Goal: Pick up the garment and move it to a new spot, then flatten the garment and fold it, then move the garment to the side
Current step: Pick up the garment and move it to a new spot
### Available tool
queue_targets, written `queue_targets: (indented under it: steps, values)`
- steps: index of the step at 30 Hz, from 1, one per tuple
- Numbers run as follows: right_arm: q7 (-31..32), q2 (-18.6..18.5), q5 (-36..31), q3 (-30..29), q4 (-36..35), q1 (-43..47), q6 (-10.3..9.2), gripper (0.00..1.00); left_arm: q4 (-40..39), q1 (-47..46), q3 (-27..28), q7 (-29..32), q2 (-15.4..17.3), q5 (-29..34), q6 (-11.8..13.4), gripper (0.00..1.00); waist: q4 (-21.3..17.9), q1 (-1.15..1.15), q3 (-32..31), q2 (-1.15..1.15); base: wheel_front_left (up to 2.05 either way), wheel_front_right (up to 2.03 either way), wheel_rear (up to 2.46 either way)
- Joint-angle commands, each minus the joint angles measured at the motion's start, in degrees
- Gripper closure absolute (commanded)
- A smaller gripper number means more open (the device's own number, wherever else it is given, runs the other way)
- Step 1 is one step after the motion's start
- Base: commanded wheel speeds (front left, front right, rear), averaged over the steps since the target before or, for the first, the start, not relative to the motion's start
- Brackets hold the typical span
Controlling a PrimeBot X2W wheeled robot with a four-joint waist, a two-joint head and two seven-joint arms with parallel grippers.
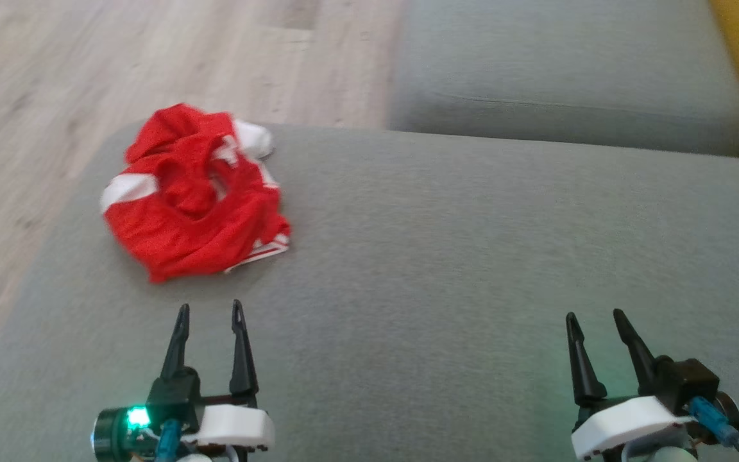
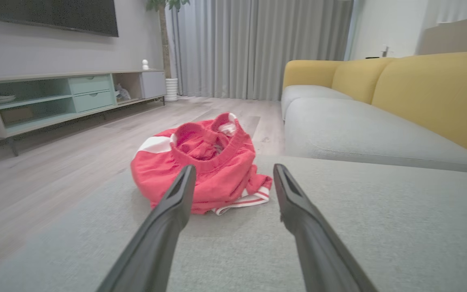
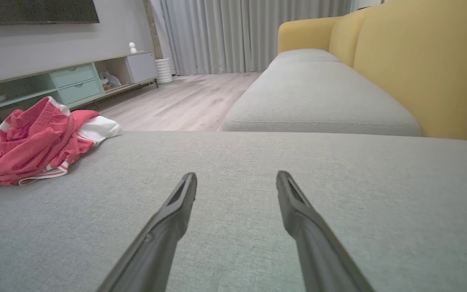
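A crumpled red garment [image 1: 193, 192] with white stripes lies in a heap on the grey sofa cushion [image 1: 446, 256], near its far left corner. My left gripper [image 1: 210, 312] stands open just short of the heap, fingers pointing at it and nothing between them. Through the left wrist camera the garment [image 2: 205, 166] sits straight beyond the fingertips, its elastic waistband on top. My right gripper [image 1: 593, 316] is open over bare cushion at the lower right, far from the cloth. Seen from the right wrist, the garment [image 3: 35, 142] lies at the left edge.
A second grey seat cushion [image 1: 568, 77] adjoins behind, with a yellow backrest [image 3: 428, 61] on the right. Wooden floor [image 1: 87, 64] drops off past the cushion's left and far edges. A TV cabinet [image 2: 67, 95] and curtains [image 2: 258, 44] stand across the room.
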Motion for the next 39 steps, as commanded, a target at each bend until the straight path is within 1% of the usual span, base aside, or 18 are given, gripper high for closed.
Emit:
queue_targets:
  steps: [1,4,10,14,18,22,25,27,29,31,34,36,39]
  values:
    - [-0.8,-0.6,-0.1,1.7,-1.9,-2.4,-0.04,0.0,-1.6,-3.3,2.4,-0.5,0.2,0.2,0.2,0.0,2.8,0.0,0.7,0.0,0.0,0.0,0.0]
    - [-0.8,-0.6,-0.3,2.0,-2.1,-2.7,-0.04,0.0,-1.8,-3.3,2.9,-0.5,0.2,0.2,0.2,0.0,5.6,0.0,1.3,0.0,0.0,0.0,0.0]
    - [-0.8,-0.6,-0.8,2.1,-2.1,-3.2,-0.04,0.0,-2.2,-3.7,3.7,-0.5,0.2,-0.1,0.2,0.0,9.8,0.0,2.5,0.0,0.0,0.0,0.0]
    - [-0.8,-0.6,-1.4,2.1,-2.0,-3.5,-0.04,0.0,-2.8,-3.8,4.1,-0.5,0.2,-0.1,0.5,0.0,11.3,0.0,3.6,0.0,0.0,0.0,0.0]
    - [-0.8,-0.6,-2.2,1.6,-2.6,-3.9,-0.04,0.0,-5.4,-5.2,5.4,-0.5,0.2,1.5,0.7,0.0,11.9,0.0,5.9,0.0,0.0,0.0,0.0]
    - [-0.8,-0.6,-5.6,0.6,-3.8,-6.4,-0.04,0.0,-9.4,-12.0,7.7,-0.5,0.7,3.5,-2.0,0.0,11.3,0.0,12.5,0.0,0.0,0.0,0.0]
    - [-0.8,-0.6,-8.6,-0.1,-4.4,-8.4,-0.04,0.0,-11.0,-19.4,9.5,-0.5,2.4,4.6,-4.5,0.0,10.4,0.0,16.9,0.0,0.0,0.0,0.0]
    - [-0.8,-0.6,-10.6,-0.7,-4.9,-9.7,-0.04,0.0,-10.3,-24.6,10.3,-0.5,3.9,4.9,-6.6,0.0,9.6,0.0,19.9,0.0,0.0,0.0,0.0]
    - [-0.8,-0.6,-12.8,-1.2,-5.6,-10.8,-0.04,0.0,-7.7,-30.1,10.9,-0.5,5.7,5.2,-8.6,0.0,8.9,0.0,22.8,0.0,0.0,0.0,0.0]
    - [-0.8,-0.6,-14.9,-1.7,-6.4,-12.0,-0.04,0.0,-3.9,-35.5,10.9,-0.5,7.3,5.8,-10.1,0.0,8.2,0.0,25.6,0.0,0.0,0.0,0.0]
    - [-0.8,-1.1,-17.3,-2.8,-8.1,-13.5,-0.04,0.0,5.1,-43.6,10.9,0.1,8.8,5.7,-11.7,0.0,7.7,0.0,29.5,0.0,0.0,0.0,0.0]
    - [-0.8,-1.9,-18.2,-3.4,-9.5,-14.2,-0.04,0.0,11.4,-48.9,10.5,2.7,9.3,5.5,-12.6,0.0,7.6,0.0,31.7,0.0,0.0,0.0,0.0]
    - [-0.8,-3.0,-18.9,-3.7,-11.3,-15.2,-0.04,0.0,20.6,-55.0,10.4,8.4,9.0,3.8,-14.6,0.0,7.3,0.0,34.3,0.0,0.0,0.0,0.0]
